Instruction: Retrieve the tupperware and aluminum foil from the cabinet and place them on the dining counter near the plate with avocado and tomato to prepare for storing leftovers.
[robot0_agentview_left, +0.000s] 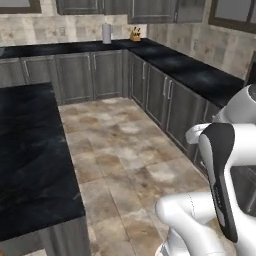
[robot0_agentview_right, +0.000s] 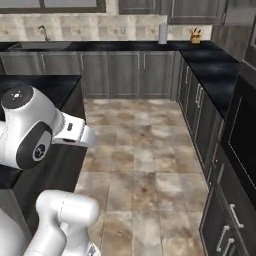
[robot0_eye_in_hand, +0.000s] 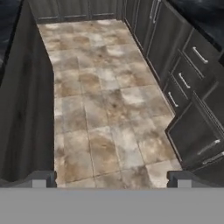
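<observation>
Below the end effector (robot0_eye_in_hand: 112, 179) a tiled floor (robot0_eye_in_hand: 105, 113) is seen, and the two finger tips (robot0_eye_in_hand: 41, 178) are held wide apart with nothing between them, so the end effector is released and empty. To its left the dining counter (robot0_agentview_left: 30, 150) with the black marble top is found; to its right a row of dark grey door cabinets (robot0_eye_in_hand: 192, 87) with handles runs along the wall. Where the tupperware and the aluminum foil are cannot be told from this moment. By judgement, the tupperware should be light, smooth and a little slippery, so it is best taken across two opposite walls near the rim. The foil box should be light but easily crushed, so it is best pinched gently across its narrow width, at the middle of its length.
</observation>
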